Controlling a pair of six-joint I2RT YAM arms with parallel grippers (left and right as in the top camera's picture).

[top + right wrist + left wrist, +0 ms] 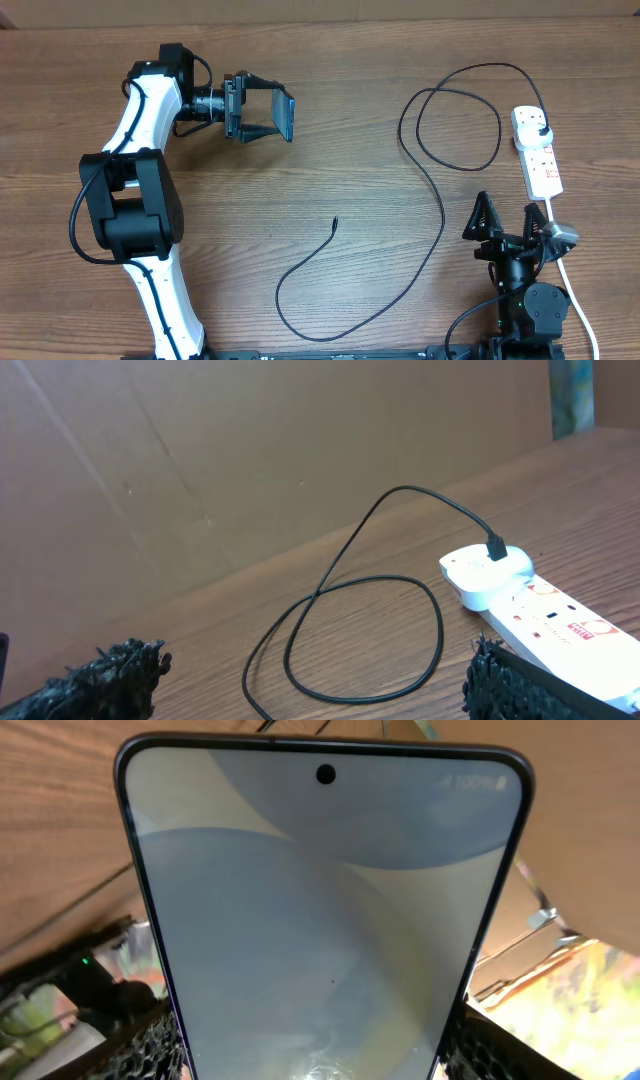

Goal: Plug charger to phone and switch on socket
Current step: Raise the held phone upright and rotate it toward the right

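Black charger (442, 215) lay slack on the table (330, 60), its plug seated in the socket (545, 172) and its connector tip (334, 220) free mid-table, well apart from the phone (287, 114) clamped in my left gripper (262, 108). The right gripper (507, 206) stood with fingers apart beside the socket. I judged the thin tip liable to twist when pinched and fail to seat; the white cord (575, 300) lay well clear of that approach.

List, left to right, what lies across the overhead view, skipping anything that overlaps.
phone → charger at its free connector tip → socket
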